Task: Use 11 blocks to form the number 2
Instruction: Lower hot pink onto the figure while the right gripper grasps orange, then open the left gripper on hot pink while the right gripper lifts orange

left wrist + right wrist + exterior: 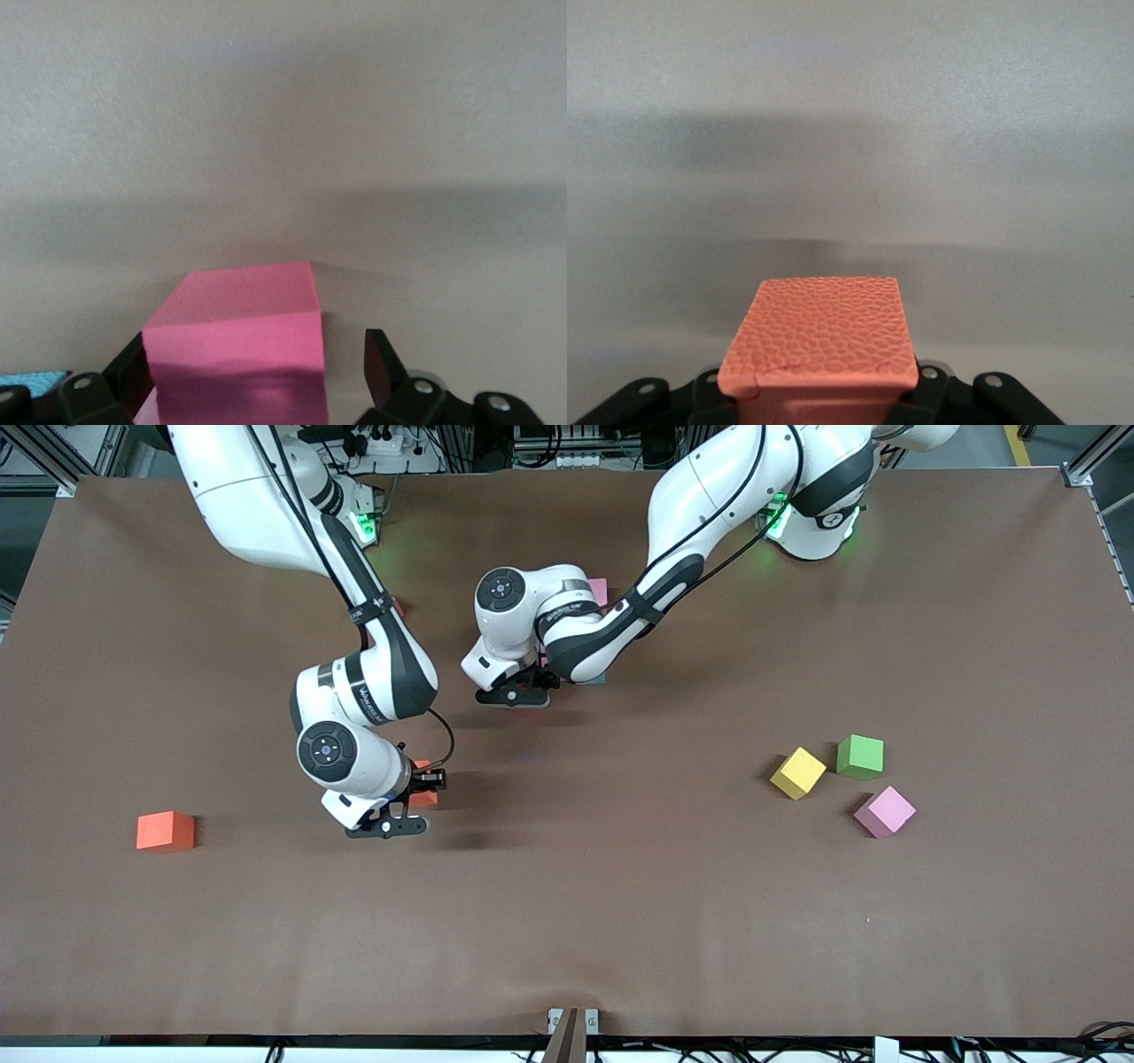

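Observation:
My left gripper hangs low over the middle of the table, open around a pink block. One finger stands clear of the block's side. A blue block's corner shows beside it. The left arm hides most of the number 2; only a pink cube and a blue edge peek out. My right gripper is shut on an orange block above the table, toward the right arm's end.
Another orange block lies near the right arm's end of the table. A yellow block, a green cube and a pink block sit together toward the left arm's end.

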Available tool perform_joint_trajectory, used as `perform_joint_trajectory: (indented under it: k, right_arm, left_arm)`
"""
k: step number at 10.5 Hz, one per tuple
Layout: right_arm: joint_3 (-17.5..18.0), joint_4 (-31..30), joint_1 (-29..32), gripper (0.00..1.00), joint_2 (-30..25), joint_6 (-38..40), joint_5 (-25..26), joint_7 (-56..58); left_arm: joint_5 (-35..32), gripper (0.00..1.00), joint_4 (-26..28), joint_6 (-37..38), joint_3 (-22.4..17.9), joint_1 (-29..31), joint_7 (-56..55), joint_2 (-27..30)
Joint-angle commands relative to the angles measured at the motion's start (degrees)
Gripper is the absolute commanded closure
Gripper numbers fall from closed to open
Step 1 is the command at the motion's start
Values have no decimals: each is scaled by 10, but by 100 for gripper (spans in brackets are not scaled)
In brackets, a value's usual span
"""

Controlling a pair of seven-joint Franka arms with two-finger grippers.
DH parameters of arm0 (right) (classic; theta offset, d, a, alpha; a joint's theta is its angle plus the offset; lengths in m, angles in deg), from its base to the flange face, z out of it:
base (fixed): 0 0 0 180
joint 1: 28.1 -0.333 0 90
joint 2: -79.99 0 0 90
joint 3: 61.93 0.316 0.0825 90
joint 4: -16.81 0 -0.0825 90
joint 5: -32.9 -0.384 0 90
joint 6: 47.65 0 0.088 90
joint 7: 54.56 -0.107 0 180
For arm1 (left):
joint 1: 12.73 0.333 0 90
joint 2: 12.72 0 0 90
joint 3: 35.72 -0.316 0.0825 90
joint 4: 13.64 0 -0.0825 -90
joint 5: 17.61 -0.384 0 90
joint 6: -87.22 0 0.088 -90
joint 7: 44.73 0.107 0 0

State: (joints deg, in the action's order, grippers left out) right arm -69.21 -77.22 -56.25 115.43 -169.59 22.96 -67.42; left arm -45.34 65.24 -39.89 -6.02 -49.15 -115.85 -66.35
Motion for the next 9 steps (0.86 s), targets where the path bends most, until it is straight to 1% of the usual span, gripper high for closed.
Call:
perform_joint_trajectory:
  k: [1, 3, 4, 5, 7, 8, 9]
  right_arm:
    - [-1, -18, -3, 100, -18, -1, 3, -10]
    - [-1, -17, -3, 100, -18, -1, 3, -12]
    - [-1, -17, -3, 100, -18, -1, 3, -12]
    - [-1, -17, -2, 100, -18, -1, 3, -12]
    - [-1, -17, -3, 100, -18, -2, 2, -14]
    - [-1, -17, -3, 100, -18, -2, 2, -18]
    - [-1, -15, -4, 100, -17, -5, 2, -26]
  left_arm:
    - [6, 0, 13, 22, -3, 10, -3, 42]
    - [9, 0, 22, 45, -2, 22, 1, 71]
    - [10, 0, 38, 47, 8, 44, 4, 91]
    - [12, 0, 50, 47, 38, 91, 14, 106]
    - [12, 0, 64, 57, 152, 250, 47, 108]
    - [12, 0, 64, 85, 190, 311, 70, 107]
    - [12, 0, 64, 120, 212, 361, 128, 106]
